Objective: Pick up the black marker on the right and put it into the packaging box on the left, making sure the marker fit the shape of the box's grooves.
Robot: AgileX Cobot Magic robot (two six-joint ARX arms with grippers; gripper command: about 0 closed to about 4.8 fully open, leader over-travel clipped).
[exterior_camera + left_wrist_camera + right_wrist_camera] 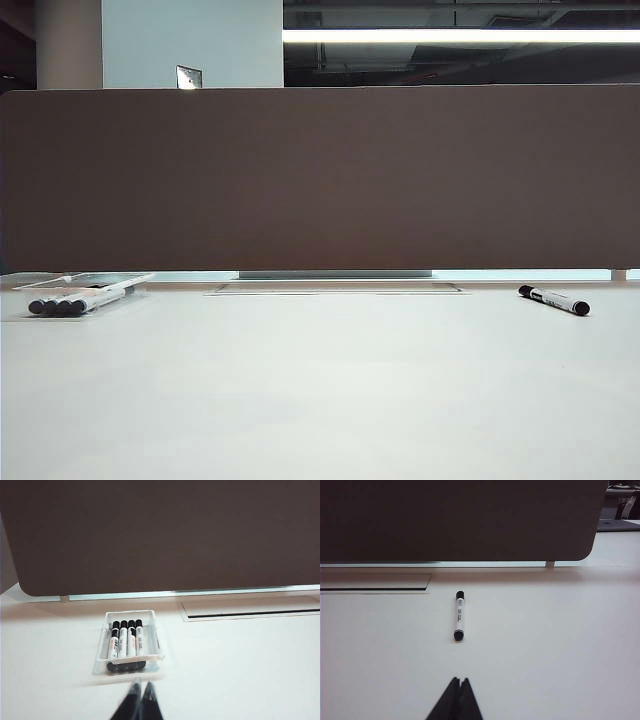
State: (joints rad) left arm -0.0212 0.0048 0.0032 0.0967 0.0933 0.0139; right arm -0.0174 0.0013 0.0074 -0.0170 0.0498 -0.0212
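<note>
The black marker (pixel 554 300), white-barrelled with black cap and end, lies alone on the white table at the right; in the right wrist view the black marker (pixel 459 615) rests a short way ahead of my right gripper (pixel 459 681), which is shut and empty. The packaging box (pixel 135 281), a clear shallow tray, sits at the far left with several like markers (pixel 72 304) side by side in it. The left wrist view shows the packaging box (pixel 152 636) just beyond my left gripper (pixel 140 685), shut with nothing in it. Neither arm shows in the exterior view.
A tall brown partition (pixel 320 180) closes off the back of the table. A flat grey plate (pixel 335 288) with a slot lies at the middle rear, also seen as the plate (pixel 250 608) and the plate (pixel 372 582) from the wrists.
</note>
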